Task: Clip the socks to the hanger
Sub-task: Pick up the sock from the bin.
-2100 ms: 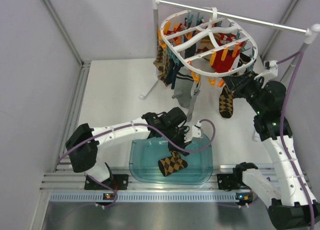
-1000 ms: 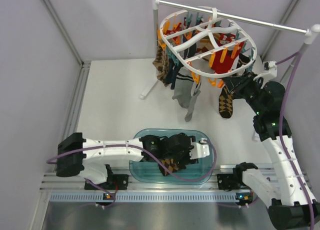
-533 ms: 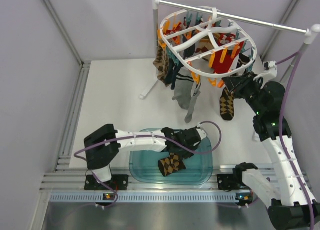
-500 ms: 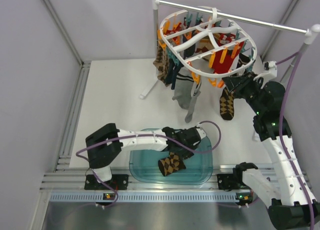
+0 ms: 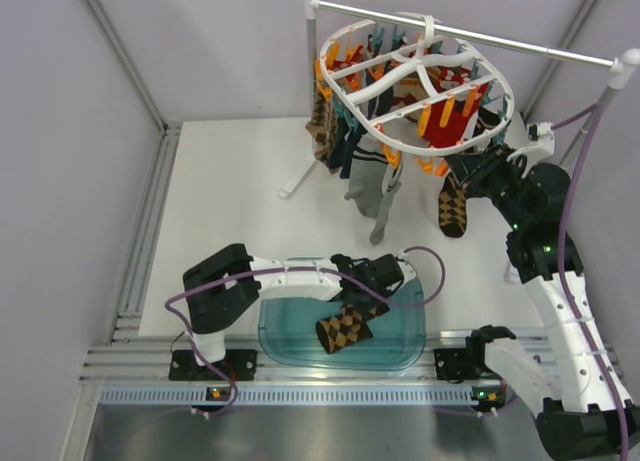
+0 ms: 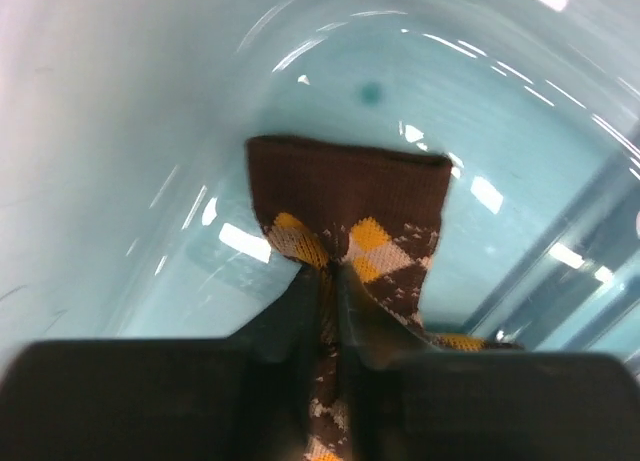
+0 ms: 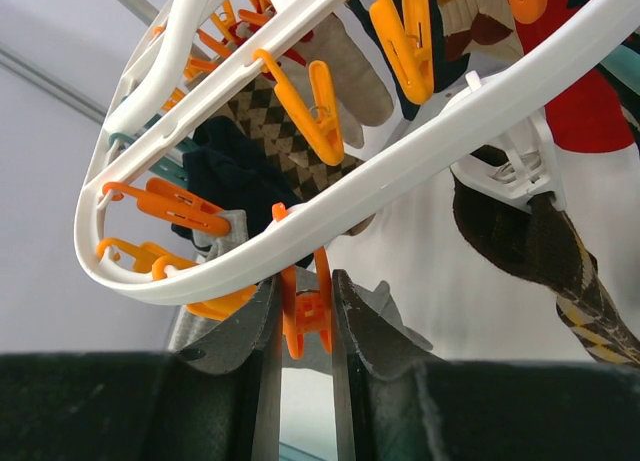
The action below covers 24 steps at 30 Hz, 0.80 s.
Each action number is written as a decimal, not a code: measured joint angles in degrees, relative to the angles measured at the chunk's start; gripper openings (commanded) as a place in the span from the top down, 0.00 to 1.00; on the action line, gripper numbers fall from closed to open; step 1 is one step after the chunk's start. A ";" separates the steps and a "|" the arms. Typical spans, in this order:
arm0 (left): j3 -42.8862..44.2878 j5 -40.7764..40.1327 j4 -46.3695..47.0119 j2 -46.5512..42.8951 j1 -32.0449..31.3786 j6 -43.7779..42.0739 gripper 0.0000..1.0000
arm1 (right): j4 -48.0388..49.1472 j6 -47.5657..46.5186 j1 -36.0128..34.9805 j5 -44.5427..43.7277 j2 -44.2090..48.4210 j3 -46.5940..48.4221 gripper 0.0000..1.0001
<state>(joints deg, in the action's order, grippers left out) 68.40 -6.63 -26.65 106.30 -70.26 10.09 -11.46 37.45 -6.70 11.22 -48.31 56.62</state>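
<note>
A brown and mustard diamond-check sock [image 5: 345, 329] lies in the teal tub [image 5: 400, 349]. My left gripper [image 5: 360, 306] is down in the tub and shut on this sock; in the left wrist view the sock [image 6: 350, 206] runs pinched between the closed jaws of the gripper [image 6: 328, 306]. The white oval hanger [image 5: 415, 71] hangs from the rod, with a matching check sock [image 5: 452, 206] clipped at its right side. My right gripper [image 5: 458, 166] is under the hanger's rim [image 7: 300, 206], shut on an orange clip [image 7: 306, 316].
The white rod-and-pole rack [image 5: 470, 36] carries the hanger at the back. Grey [image 5: 365, 186], red and black socks hang from other clips. The tub sits at the table's near edge, by the rail.
My left arm's elbow has swung rightward while its gripper stays in the tub on the check sock. The right arm and hanger have not moved.
</note>
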 measured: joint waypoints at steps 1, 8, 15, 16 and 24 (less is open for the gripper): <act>-0.48 0.92 0.74 -0.24 0.00 -0.31 0.98 | 0.00 -0.02 0.02 -0.02 0.00 0.00 1.00; -5.90 3.19 3.67 -11.04 0.02 -4.87 1.00 | 0.00 -0.42 0.09 -0.04 0.00 0.00 1.00; -9.92 6.21 16.46 -35.12 0.04 -14.19 1.00 | -0.02 -0.42 0.09 0.02 0.00 0.04 1.00; -8.96 6.49 17.75 -36.09 0.04 -15.30 1.00 | -0.02 -0.42 0.09 0.02 0.00 0.07 1.00; -0.07 9.16 29.73 -31.91 0.22 -23.67 1.00 | 0.24 0.31 0.11 0.59 -0.59 0.09 1.00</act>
<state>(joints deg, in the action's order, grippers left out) 68.34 2.52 3.07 74.39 -70.04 -13.58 -11.22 37.76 -6.59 11.81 -48.90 56.71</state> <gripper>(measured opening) 0.034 0.190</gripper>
